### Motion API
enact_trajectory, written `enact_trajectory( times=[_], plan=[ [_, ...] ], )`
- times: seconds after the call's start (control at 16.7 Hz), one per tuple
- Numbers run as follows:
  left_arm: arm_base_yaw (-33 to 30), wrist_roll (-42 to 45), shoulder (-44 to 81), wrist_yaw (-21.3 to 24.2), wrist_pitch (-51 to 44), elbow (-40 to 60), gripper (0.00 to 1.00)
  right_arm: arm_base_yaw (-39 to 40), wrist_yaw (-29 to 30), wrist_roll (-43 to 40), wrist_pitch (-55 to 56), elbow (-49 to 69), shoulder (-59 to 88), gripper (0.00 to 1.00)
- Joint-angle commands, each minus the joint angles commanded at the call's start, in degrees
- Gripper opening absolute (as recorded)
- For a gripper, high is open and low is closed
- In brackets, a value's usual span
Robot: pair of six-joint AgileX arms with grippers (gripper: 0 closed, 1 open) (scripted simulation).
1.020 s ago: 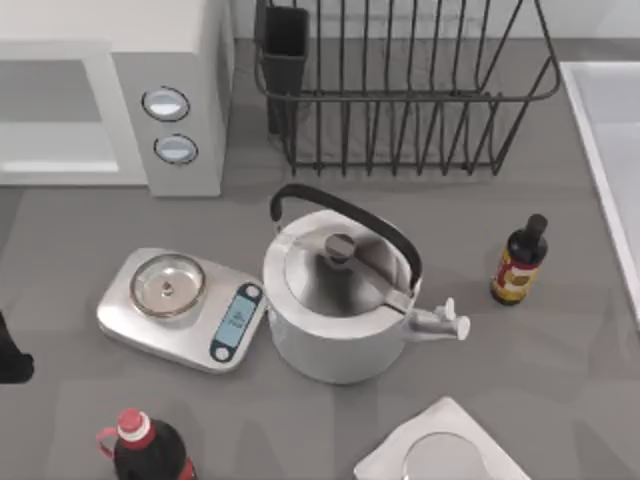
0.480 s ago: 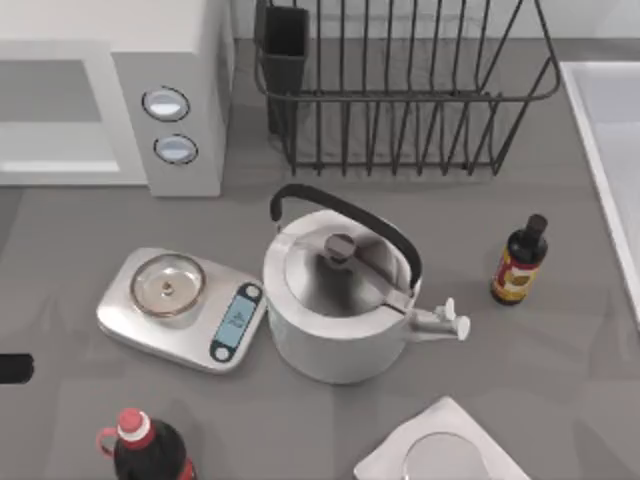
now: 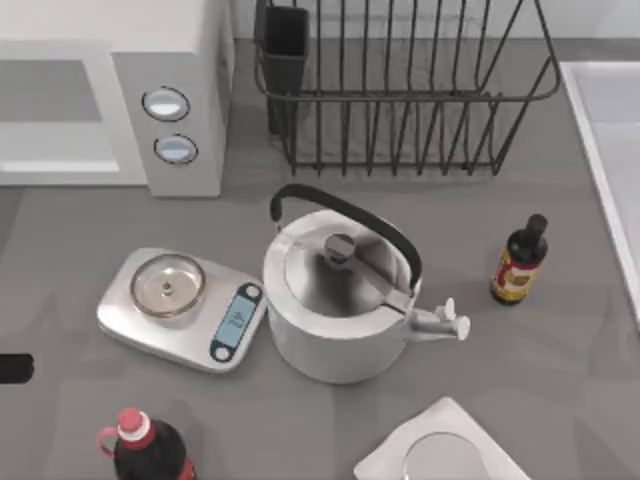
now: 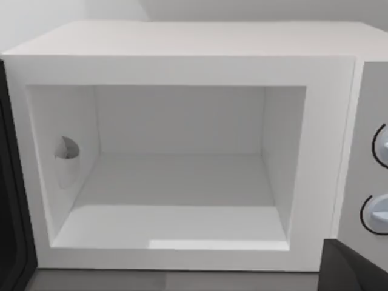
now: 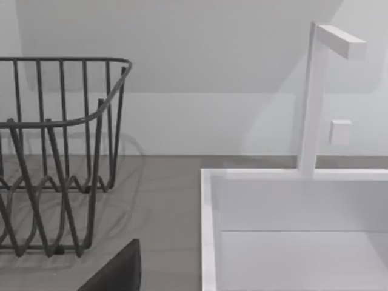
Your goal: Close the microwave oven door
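Note:
The microwave oven [image 3: 165, 60] stands at the table's back left, its grey panel [image 3: 170, 125] carrying two round knobs. Its pale cavity [image 4: 176, 170] faces the left wrist camera, open and empty. A dark upright strip [image 4: 11, 194] borders the cavity on the side away from the knobs; I cannot tell whether it is the microwave oven door. A black part of my left gripper [image 3: 12, 368] pokes in at the table's left edge, in front of the oven. A dark part of my right gripper [image 5: 115, 273] shows between the rack and the sink.
A wire dish rack [image 3: 400, 90] stands behind a large steel kettle [image 3: 340, 295]. A silver kitchen scale [image 3: 180, 310] lies in front of the oven. A cola bottle [image 3: 145, 450], a sauce bottle [image 3: 520, 262], a white square item [image 3: 440, 450] and a sink [image 3: 605, 120] are also here.
The black part of my left gripper at the left edge shrank and dropped slightly a second ago, then stayed put. Everything on the table is unmoved.

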Motion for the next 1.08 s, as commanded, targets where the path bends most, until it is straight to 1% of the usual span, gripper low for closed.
enact_trajectory(
  times=[0.12, 0.3, 0.6, 0.66, 0.78, 1.08],
  plan=[
    [1.04, -0.01, -0.47, 1.04, -0.64, 0.16, 0.00, 0.00, 0.00, 0.00, 0.00, 0.00, 0.00, 1.00],
    [4.65, -0.03, -1.74, 4.64, -2.34, 0.60, 0.00, 0.00, 0.00, 0.00, 0.00, 0.00, 0.00, 1.00],
    [5.23, 0.00, -1.76, 5.26, -2.56, 0.56, 0.00, 0.00, 0.00, 0.00, 0.00, 0.00, 0.00, 1.00],
    [6.00, 0.01, -1.70, 6.03, -2.61, 0.67, 0.00, 0.00, 0.00, 0.00, 0.00, 0.00, 0.00, 1.00],
    [9.35, 0.03, -1.46, 9.38, -2.81, 1.09, 0.00, 0.00, 0.00, 0.00, 0.00, 0.00, 0.00, 1.00],
    [23.09, 0.10, -0.51, 23.13, -3.25, 2.46, 0.00, 0.00, 0.00, 0.00, 0.00, 0.00, 0.00, 1.00]
  ],
)
